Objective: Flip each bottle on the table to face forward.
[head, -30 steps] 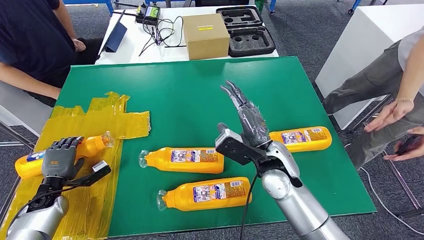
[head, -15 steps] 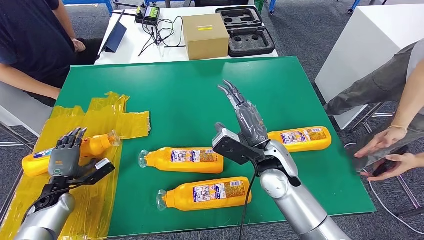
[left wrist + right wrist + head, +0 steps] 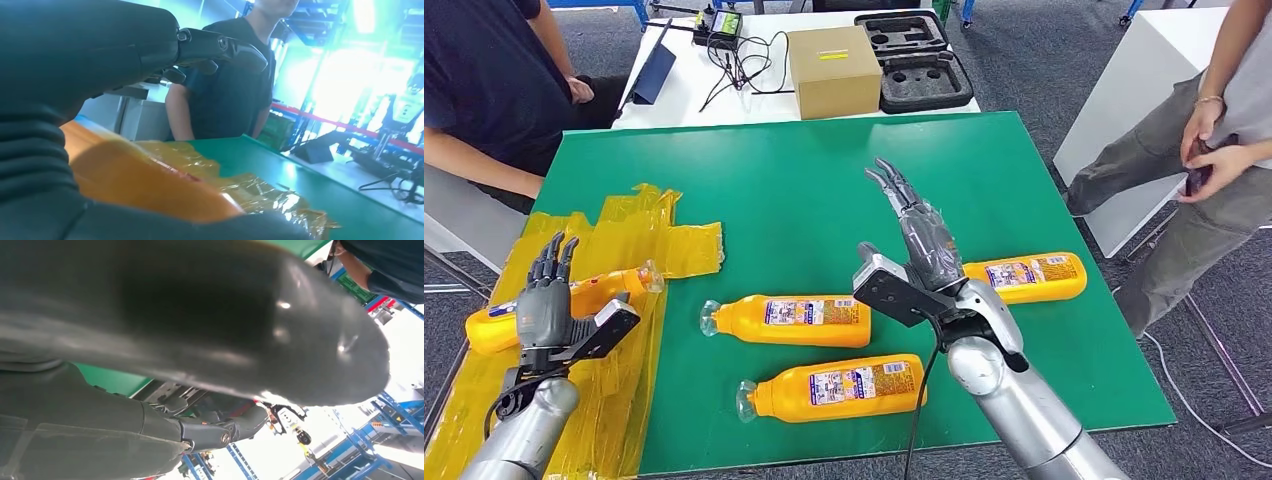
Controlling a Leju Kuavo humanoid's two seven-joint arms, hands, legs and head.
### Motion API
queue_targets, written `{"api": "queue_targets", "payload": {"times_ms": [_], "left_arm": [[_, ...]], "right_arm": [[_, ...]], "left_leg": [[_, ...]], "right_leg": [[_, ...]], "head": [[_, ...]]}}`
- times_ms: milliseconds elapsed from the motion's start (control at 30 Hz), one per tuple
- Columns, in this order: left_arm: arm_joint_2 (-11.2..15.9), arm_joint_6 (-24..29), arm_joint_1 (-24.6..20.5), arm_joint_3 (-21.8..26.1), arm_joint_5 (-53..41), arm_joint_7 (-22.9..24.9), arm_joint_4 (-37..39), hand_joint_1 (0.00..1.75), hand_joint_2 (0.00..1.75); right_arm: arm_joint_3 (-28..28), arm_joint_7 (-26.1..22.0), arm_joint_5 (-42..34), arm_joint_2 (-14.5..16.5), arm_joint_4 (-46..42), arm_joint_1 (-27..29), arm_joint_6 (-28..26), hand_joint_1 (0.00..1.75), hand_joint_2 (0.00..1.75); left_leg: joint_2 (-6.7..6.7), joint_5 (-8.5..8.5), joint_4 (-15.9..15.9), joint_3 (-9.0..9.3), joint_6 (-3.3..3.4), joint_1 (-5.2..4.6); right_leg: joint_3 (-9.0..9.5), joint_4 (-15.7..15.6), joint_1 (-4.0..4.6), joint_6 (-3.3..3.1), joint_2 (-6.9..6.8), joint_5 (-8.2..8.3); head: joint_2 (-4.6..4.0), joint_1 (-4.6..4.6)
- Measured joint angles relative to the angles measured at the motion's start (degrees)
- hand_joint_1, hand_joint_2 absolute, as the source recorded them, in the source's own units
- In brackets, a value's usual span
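Observation:
Four orange bottles lie on their sides. One bottle (image 3: 614, 287) rests on crinkled yellow plastic sheet (image 3: 649, 240) at the table's left, and it shows close up as an orange body (image 3: 140, 185) in the left wrist view. My left hand (image 3: 544, 305) stands over its middle with fingers (image 3: 220, 50) straight and lifted off it, holding nothing. The middle bottle (image 3: 789, 320), the front bottle (image 3: 834, 387) and the right bottle (image 3: 1024, 277) lie label-up on the green mat (image 3: 804, 190). My right hand (image 3: 914, 228) hovers open above the mat between the middle and right bottles, fingers stretched forward.
A cardboard box (image 3: 834, 70), a black foam case (image 3: 914, 60) and cables (image 3: 744, 60) sit on the white table behind. A seated person (image 3: 484, 90) is at the far left. Another person (image 3: 1214, 150) stands at the right beside a white cabinet (image 3: 1144, 80).
My left hand's fingers have uncurled from the left bottle and now point up. The right arm has hardly moved. The person at the right raised both hands.

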Motion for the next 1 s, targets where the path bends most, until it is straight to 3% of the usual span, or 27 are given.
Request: {"api": "queue_targets", "payload": {"times_ms": [100, 300, 433, 667, 1000], "left_arm": [[-0.14, 0.42, 0.89, -0.28, 5.52, -1.49, -2.61, 0.0, 0.0], [-1.72, 0.52, 4.75, 0.85, 26.67, -7.94, -14.81, 0.0, 0.0], [-3.13, -1.63, 7.44, 1.99, 37.35, -9.07, -24.01, 0.0, 0.0], [-4.66, -6.8, 11.66, 2.79, 48.99, -9.44, -34.02, 0.0, 0.0], [-6.82, -11.34, 13.5, 3.35, 53.79, -10.26, -38.52, 0.0, 0.0]], "right_arm": [[0.01, -0.03, -0.25, -0.05, 0.1, -0.02, -0.2, 0.0, 0.0], [0.07, -0.62, -1.25, -0.23, 1.11, -0.26, -0.97, 0.0, 0.0], [0.03, -0.57, -0.52, -1.08, 2.02, -0.58, -1.82, 0.0, 1.75], [-2.14, 2.63, 4.57, -7.38, 2.38, -0.66, 2.19, 0.0, 1.75], [-9.8, -0.99, 15.45, -18.57, 2.38, 0.47, 3.41, 0.0, 1.75]], "left_leg": [[0.0, 0.0, 0.0, 0.0, 0.0, 0.0], [-0.01, 0.0, 0.0, -0.02, 0.0, 0.0], [-0.03, -0.01, 0.0, -0.04, 0.01, 0.0], [-0.06, -0.01, 0.01, -0.05, 0.02, -0.04], [-0.14, -0.02, 0.03, -0.09, 0.03, -0.06]], "right_leg": [[0.0, 0.0, 0.0, 0.0, 0.0, 0.0], [-0.01, 0.0, 0.0, 0.0, 0.0, 0.0], [-0.01, -0.02, 0.0, 0.0, 0.0, 0.0], [0.01, -0.04, -0.03, 0.02, -0.01, 0.01], [0.01, -0.04, -0.04, 0.04, -0.12, 0.02]], "head": [[0.0, 0.01], [0.0, -0.01], [0.0, -0.01], [0.0, 0.0], [0.0, 0.0]]}}
